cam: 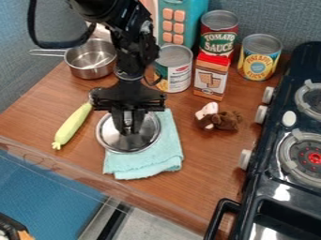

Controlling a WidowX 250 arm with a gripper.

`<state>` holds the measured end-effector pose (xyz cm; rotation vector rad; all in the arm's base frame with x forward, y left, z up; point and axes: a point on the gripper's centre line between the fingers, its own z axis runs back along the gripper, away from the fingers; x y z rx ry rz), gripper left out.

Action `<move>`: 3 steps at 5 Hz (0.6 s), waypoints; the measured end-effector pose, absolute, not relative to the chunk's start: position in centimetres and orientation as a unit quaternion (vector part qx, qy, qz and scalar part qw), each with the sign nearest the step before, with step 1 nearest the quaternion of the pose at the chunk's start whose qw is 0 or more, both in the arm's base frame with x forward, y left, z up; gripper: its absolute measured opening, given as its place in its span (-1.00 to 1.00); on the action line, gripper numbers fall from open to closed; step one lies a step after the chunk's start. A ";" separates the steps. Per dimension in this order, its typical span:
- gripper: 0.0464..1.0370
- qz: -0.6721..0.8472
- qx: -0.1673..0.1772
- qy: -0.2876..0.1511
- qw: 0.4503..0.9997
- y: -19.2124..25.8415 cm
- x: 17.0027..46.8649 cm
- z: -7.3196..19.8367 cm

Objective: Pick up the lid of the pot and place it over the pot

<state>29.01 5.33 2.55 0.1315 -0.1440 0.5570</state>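
Currently at lid (pixel 111 134) with end effector (pixel 130 129), can't tell if pinching; yet to cover pot (pixel 92 71), 11 o'clock from lid.

Your claw (pixel 128 128) is at the shiny lid (pixel 148 132), over some blue cloth (pixel 153 164). From there, the pot (pixel 91 69) sits at 11 o'clock, the stove (pixel 268 180) at 3.

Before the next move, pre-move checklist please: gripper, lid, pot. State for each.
1. Gripper over the middle of the lid: ok.
2. Firm hold on lid: cannot tell.
3. Lid above pot: not ok, it's over by the cloth.
4. Pot upright: ok.
5. Pot mouth uncovered: ok.
6. Pot handle pointing away from lid: ok.
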 end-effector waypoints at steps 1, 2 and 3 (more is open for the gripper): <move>-0.54 0.290 0.043 -0.094 0.951 5.5 30.2 5.4; -0.54 0.307 0.022 -0.116 0.944 6.2 32.1 8.5; -0.54 0.331 0.005 -0.141 0.933 8.0 33.8 11.1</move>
